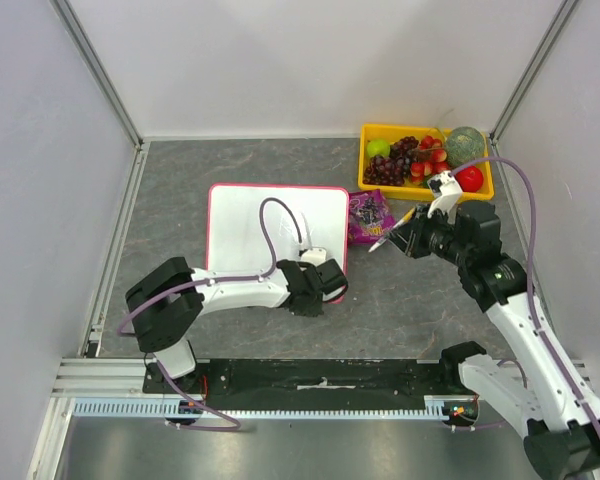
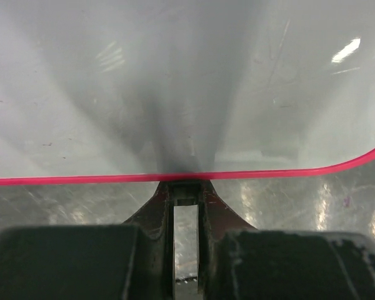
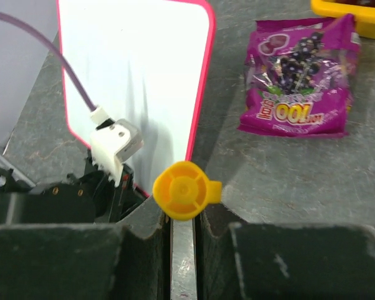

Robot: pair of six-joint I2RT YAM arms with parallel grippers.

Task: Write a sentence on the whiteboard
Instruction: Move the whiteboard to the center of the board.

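Whiteboard (image 1: 260,225) lies flat on desk (image 1: 230,165), left tool (image 2: 186,187) closed at its near pink edge, right tool (image 3: 183,215) closed on yellow marker (image 3: 184,189) just beside purple snack packet (image 1: 368,215), open desk beyond.

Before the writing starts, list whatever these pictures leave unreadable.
Whiteboard, near right corner: top view, the left arm's wrist covers it.
Left pincer touching the board's frame or not: left wrist view, blur and shadow at the tips.
Marker in the right pincer: right wrist view shows only its yellow end head-on; top view too small to tell whether capped.
Yellow tray: right wrist view, cut by the upper right corner.
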